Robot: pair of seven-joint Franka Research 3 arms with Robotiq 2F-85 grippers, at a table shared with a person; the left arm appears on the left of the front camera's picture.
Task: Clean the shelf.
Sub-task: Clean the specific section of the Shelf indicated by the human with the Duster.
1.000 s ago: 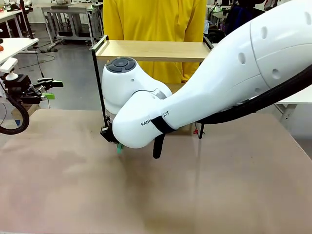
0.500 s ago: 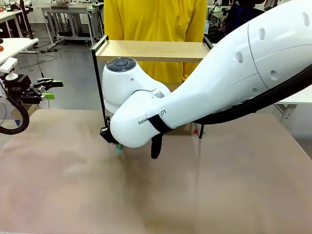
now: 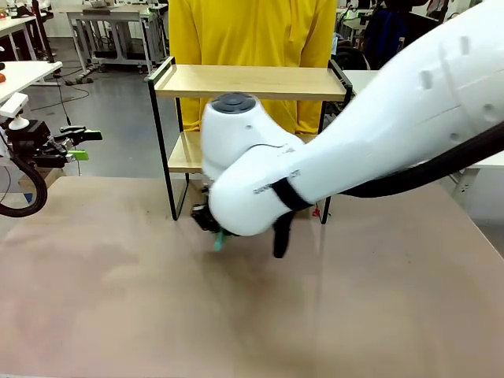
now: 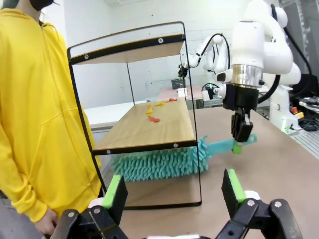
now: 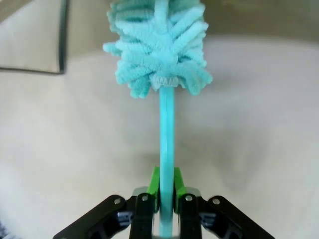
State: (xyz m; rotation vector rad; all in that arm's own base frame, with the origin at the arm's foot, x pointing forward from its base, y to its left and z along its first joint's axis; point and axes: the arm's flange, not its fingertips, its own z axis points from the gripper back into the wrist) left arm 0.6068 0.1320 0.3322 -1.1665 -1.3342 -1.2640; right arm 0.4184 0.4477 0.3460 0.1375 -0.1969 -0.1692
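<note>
While the right pincer (image 5: 167,186) is clamped shut on the thin handle of a teal fluffy duster (image 5: 159,45), your left pincer (image 4: 174,191) sits wide open with nothing between its green pads, parked out at the left side and well apart from the work. You'll find the shelf (image 3: 252,81) standing at the far middle of the bench (image 3: 118,299), feet on the surface, directly in front of a person in a yellow hoodie (image 3: 252,31). From the left wrist view you can see the right pincer pointing straight down just outside the shelf's black frame. The duster's handle runs sideways from it, and the duster's head lies under the lower board, low by the bench. You can't tell whether the fibres touch the underside of that board. On top of the lower board you have a few small orange and red scraps (image 4: 154,119), scattered toward its far end. The top board looks bare from the front. In the front view the right arm's bulk crosses the middle and hides most of the lower tier.
</note>
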